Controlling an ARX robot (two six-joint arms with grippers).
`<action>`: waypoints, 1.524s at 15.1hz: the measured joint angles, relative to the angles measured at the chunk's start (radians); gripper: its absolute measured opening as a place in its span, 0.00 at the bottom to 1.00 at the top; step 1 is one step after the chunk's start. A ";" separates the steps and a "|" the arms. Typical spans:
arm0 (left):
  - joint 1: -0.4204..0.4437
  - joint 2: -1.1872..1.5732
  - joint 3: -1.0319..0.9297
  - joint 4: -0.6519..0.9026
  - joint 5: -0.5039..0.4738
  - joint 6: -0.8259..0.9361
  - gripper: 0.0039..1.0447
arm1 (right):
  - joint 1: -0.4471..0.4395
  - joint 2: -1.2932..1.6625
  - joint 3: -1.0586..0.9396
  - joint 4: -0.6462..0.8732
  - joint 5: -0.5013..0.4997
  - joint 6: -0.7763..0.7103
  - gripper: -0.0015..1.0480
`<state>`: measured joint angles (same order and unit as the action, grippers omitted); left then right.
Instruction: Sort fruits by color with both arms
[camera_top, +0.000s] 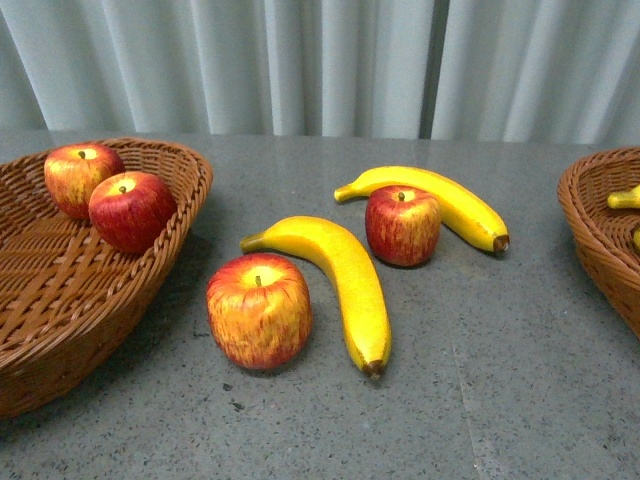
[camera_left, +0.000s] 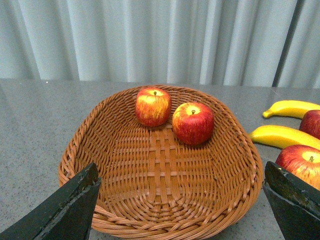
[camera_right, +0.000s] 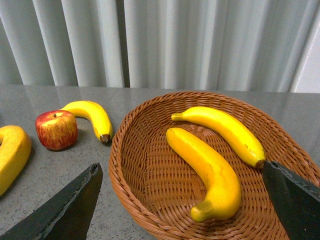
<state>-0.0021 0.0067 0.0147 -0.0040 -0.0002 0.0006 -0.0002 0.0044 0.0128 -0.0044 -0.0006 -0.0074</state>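
Observation:
On the table lie a near apple (camera_top: 259, 311), a far apple (camera_top: 402, 225), a near banana (camera_top: 340, 278) and a far banana (camera_top: 440, 203). The left wicker basket (camera_top: 60, 300) holds two apples (camera_top: 132, 210) (camera_top: 80, 176), also in the left wrist view (camera_left: 193, 122) (camera_left: 153, 106). The right basket (camera_top: 600, 235) holds two bananas (camera_right: 205, 167) (camera_right: 225, 130). My left gripper (camera_left: 182, 210) is open and empty over the left basket's near rim (camera_left: 165, 225). My right gripper (camera_right: 185, 210) is open and empty over the right basket (camera_right: 145, 195). Neither arm shows in the front view.
Pale curtains (camera_top: 320, 60) hang behind the grey speckled table (camera_top: 500, 400). The loose fruit lies between the two baskets. In the right wrist view the far apple (camera_right: 56, 129) and far banana (camera_right: 90, 116) lie beside the right basket.

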 joint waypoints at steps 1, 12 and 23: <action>0.000 0.000 0.000 0.000 0.000 0.000 0.94 | 0.000 0.000 0.000 0.000 0.000 0.000 0.94; 0.000 0.000 0.000 0.000 0.000 0.000 0.94 | 0.000 0.000 0.000 0.000 0.000 0.000 0.94; -0.042 1.157 0.732 0.214 0.097 0.280 0.94 | 0.000 0.000 0.000 0.000 0.000 0.001 0.94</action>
<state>-0.0437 1.1641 0.7471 0.2104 0.0971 0.2802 -0.0002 0.0044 0.0128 -0.0040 -0.0006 -0.0067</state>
